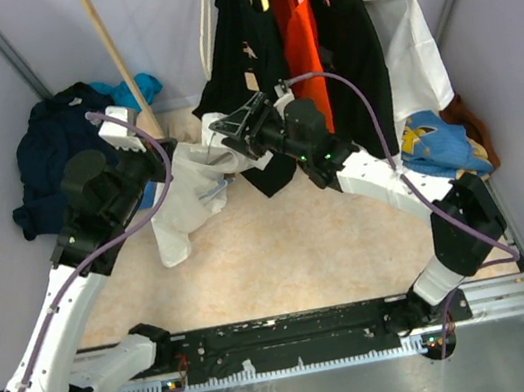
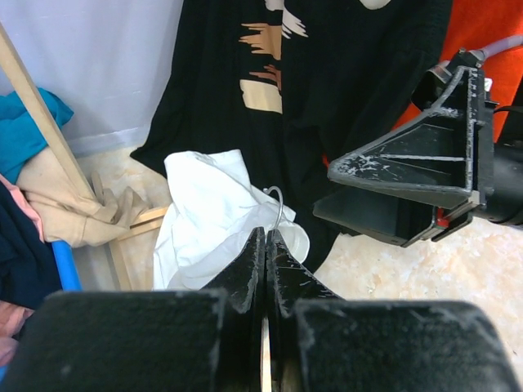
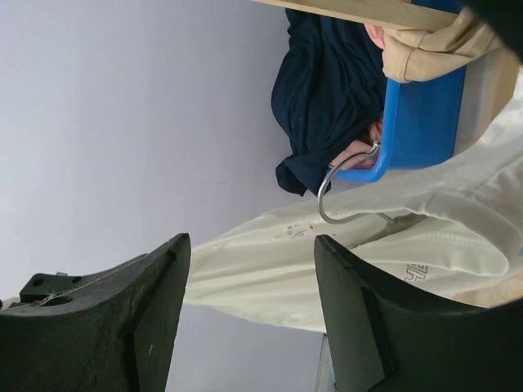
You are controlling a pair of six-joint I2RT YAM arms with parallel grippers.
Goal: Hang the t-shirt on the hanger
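The white t-shirt (image 1: pixel 184 195) hangs bunched from my left gripper (image 1: pixel 160 159) over the floor. In the left wrist view the left fingers (image 2: pixel 267 238) are pressed together on the shirt's cloth, and the hanger's silver wire hook (image 2: pixel 279 206) rises beyond the tips out of the shirt (image 2: pixel 208 216). The hanger's arms are hidden inside the cloth. My right gripper (image 1: pixel 232 126) is open and empty, right beside the shirt's top. In the right wrist view (image 3: pixel 251 245) the shirt (image 3: pixel 343 253) and hook (image 3: pixel 337 194) lie beyond its spread jaws. It also shows open in the left wrist view (image 2: pixel 324 193).
Black (image 1: pixel 237 28), orange (image 1: pixel 293 28) and white (image 1: pixel 407 38) garments hang on a wooden rack (image 1: pixel 115 54) behind. A dark navy pile (image 1: pixel 52 157) lies at the left by a blue bin (image 3: pixel 417 122). A blue-yellow garment (image 1: pixel 441 144) lies at the right. Walls close both sides.
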